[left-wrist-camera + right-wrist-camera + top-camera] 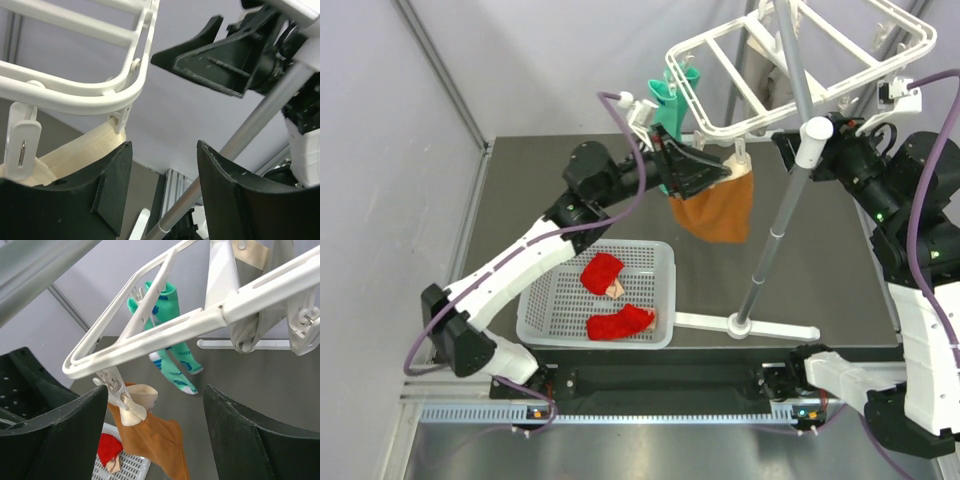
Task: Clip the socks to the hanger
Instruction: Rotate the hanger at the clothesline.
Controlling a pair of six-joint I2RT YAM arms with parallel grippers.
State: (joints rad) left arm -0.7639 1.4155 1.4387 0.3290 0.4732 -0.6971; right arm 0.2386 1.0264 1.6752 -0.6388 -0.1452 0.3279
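The red socks (603,272) lie in the basket (640,243), not yet clipped. My left gripper (162,155) sits up by the orange-brown sock (715,212), spread and empty. The mint socks (670,105) already hang from the hanger (200,322). My right gripper (155,390) is spread and empty under the frame. Next, I reckon, I stay up at the hanger.

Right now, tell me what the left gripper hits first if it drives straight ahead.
Probably the hanger's grey pole, which crosses just beyond its open jaws; the right gripper sits close above it. Depth is unclear.
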